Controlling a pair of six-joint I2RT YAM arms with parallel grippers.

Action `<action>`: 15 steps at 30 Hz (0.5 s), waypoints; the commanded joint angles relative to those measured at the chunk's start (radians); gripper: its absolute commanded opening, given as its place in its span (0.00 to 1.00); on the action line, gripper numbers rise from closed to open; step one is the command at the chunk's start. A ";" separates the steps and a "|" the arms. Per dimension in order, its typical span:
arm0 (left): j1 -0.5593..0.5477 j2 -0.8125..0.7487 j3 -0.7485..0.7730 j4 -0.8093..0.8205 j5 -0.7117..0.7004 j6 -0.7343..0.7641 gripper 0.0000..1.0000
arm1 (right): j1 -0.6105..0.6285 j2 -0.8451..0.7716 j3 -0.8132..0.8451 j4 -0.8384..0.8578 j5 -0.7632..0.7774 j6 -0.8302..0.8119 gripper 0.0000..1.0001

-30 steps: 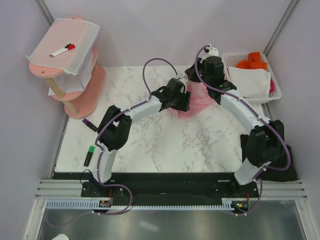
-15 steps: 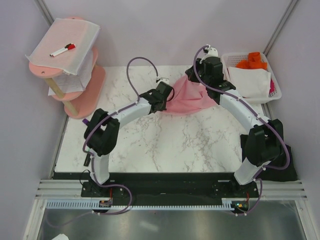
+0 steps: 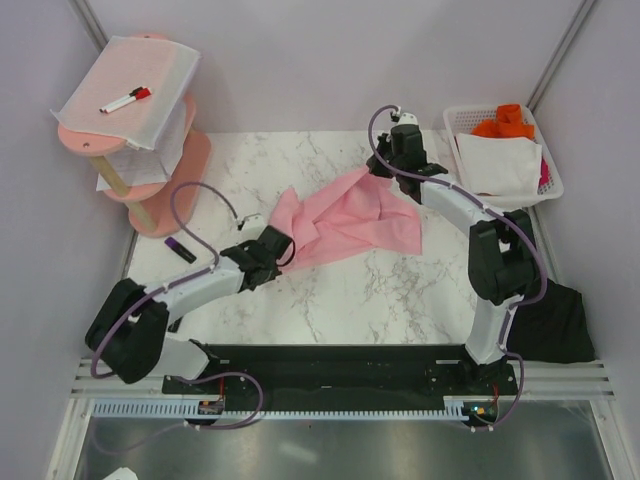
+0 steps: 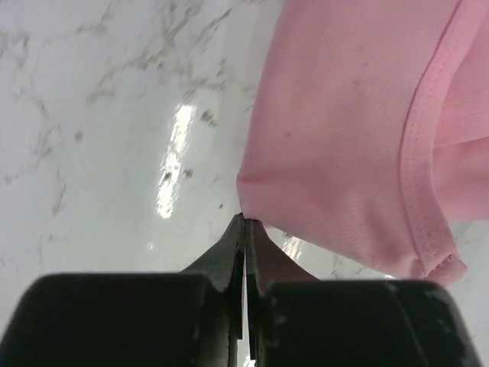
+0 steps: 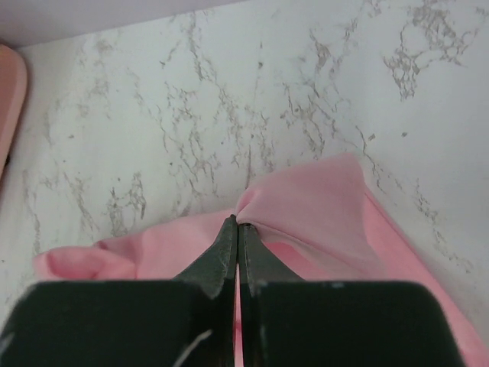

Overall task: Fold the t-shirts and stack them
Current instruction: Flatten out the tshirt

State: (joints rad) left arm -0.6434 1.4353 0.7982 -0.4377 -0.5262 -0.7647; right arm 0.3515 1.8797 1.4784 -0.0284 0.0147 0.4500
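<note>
While the pink t-shirt is spread across the surface, one corner is clamped in the left claw and another in the right claw; the black t-shirt is heaped at the near right edge.

No readable text, label, brand, number or sign in any view; marker on pink shelf too small to make out any print on barrel; pink t-shirt cloth plain in both wrist close-ups.
</note>
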 commanded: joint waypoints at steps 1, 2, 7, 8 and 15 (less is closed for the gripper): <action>-0.009 -0.226 -0.169 -0.001 0.034 -0.269 0.02 | -0.016 0.059 0.057 0.004 -0.010 0.000 0.00; -0.015 -0.260 -0.195 0.002 0.038 -0.272 0.02 | -0.019 0.065 0.063 0.004 -0.012 0.001 0.00; -0.145 -0.453 -0.264 0.080 -0.085 -0.133 0.71 | -0.022 0.102 0.074 0.004 -0.044 0.015 0.00; -0.159 -0.493 -0.261 0.102 -0.112 -0.096 0.96 | -0.020 0.107 0.077 0.008 -0.048 0.019 0.00; -0.157 -0.145 0.008 0.223 -0.198 0.347 1.00 | -0.023 0.142 0.095 0.008 -0.071 0.033 0.00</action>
State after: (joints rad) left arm -0.8043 1.0332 0.6132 -0.3202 -0.6067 -0.6907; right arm 0.3336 1.9987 1.5223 -0.0448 -0.0341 0.4683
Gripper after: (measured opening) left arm 0.995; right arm 0.010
